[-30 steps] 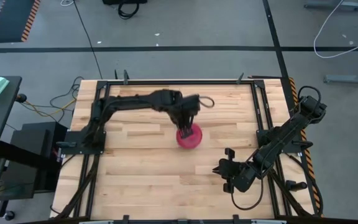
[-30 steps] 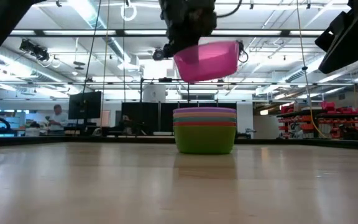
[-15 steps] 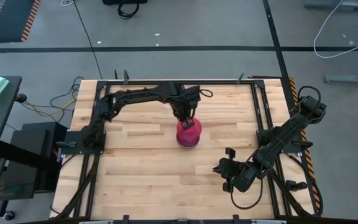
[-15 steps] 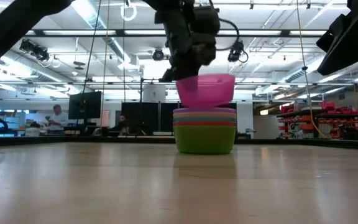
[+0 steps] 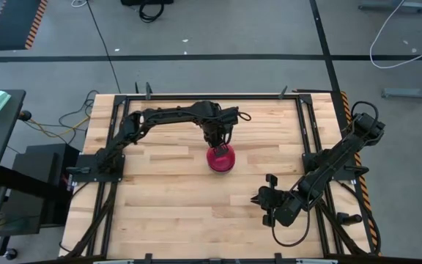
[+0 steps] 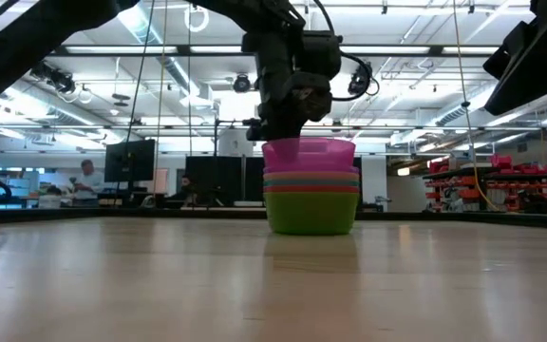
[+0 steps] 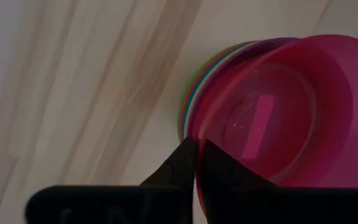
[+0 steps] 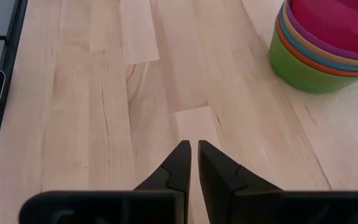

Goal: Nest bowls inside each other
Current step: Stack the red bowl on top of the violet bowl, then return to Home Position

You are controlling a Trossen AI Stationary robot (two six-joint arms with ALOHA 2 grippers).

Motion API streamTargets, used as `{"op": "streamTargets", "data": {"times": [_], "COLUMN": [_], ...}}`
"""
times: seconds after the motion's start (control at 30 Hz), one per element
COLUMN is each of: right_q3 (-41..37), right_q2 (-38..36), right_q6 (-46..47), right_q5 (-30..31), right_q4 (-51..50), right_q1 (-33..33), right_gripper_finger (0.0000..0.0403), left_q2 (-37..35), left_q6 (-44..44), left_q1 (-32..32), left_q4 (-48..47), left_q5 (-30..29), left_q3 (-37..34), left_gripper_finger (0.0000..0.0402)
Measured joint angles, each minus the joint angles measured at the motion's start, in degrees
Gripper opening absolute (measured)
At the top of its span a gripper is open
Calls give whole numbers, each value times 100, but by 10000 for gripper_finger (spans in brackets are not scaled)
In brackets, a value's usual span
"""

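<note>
The bowls stand as one stack at the table's middle: the green bowl [image 6: 311,213] at the bottom on the wood, then orange, teal, yellow and purple rims, and the pink-red bowl [image 5: 222,159] [image 6: 310,154] on top. My left gripper [image 5: 217,141] [image 7: 196,152] is above the stack's far side, shut on the pink-red bowl. My right gripper [image 5: 264,199] [image 8: 191,147] waits shut over bare wood near the table's right front, with the stack [image 8: 328,56] ahead of it. My left gripper holds the pink-red bowl by its rim [image 7: 197,167] on the far side, one finger [image 7: 219,167] inside the bowl and the other [image 7: 179,163] outside. The fingers come from above, pointing down. The bowl sits level inside the stack, its rim above the purple one.
Black frame rails run along the table's left, right and far edges [image 5: 302,125]. Bare wood lies all round the stack [image 5: 167,198]. Beyond the table, the low view shows a room with shelves and a person far off [image 6: 85,176].
My left gripper has gone down and a little toward the far edge, still holding the pink-red bowl. The bowl, which hung tilted above the stack, has levelled and come down into the purple bowl.
</note>
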Motion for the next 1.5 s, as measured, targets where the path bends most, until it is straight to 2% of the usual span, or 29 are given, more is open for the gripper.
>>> {"op": "streamTargets", "data": {"times": [0.2,0.47,0.67,0.87,1.07,1.27,1.5], "right_q3": [0,0,0,0,9,17,17], "right_q2": [0,0,0,-2,-189,-863,-1897], "right_q6": [17,14,-11,-22,-169,-822,-1298], "right_q5": [2,2,2,2,2,237,848], "right_q4": [2,1,-1,12,90,350,326], "right_q1": [0,0,0,0,0,30,290], "right_gripper_finger": [39,39,39,39,39,39,39], "left_q2": [0,-28,-232,-759,-1402,-1998,-2714], "left_q6": [-62,-83,248,289,537,760,847], "left_q1": [2,104,134,46,-209,-537,-941], "left_q4": [40,43,-192,-152,21,87,127], "left_q5": [188,579,571,511,25,-504,-1748], "left_q3": [0,0,0,0,0,2,2], "left_gripper_finger": [79,127,145,137,125,121,121]}}
